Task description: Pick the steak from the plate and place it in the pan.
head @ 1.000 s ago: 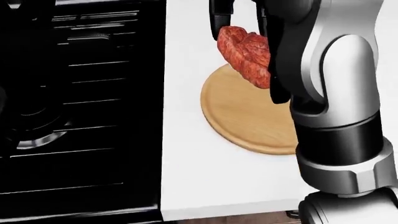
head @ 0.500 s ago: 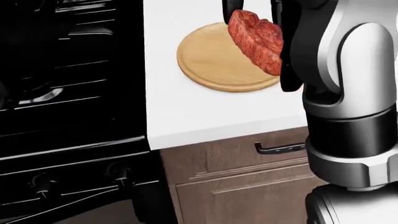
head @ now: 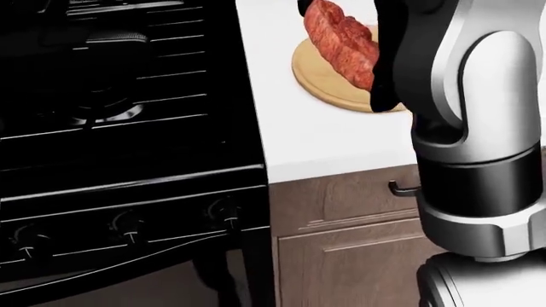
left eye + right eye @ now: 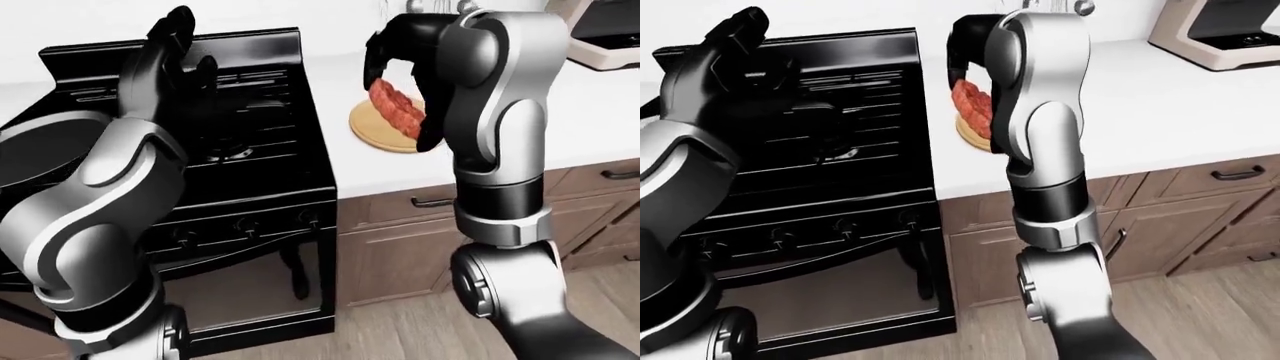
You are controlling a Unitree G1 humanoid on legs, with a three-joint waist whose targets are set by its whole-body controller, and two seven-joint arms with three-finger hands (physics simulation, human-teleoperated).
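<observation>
r robot hand grips steak, prob. above plate.

Right hand raised, fingers clamped; left hand raised, fingers spread.

Right hand closed on steak, held clear above round wooden plate on white counter. Left hand raised over black stove, fingers spread, holding nothing. Pan at view left, partly hidden by left arm. Wooden cabinets below counter. Appliance at top right.
</observation>
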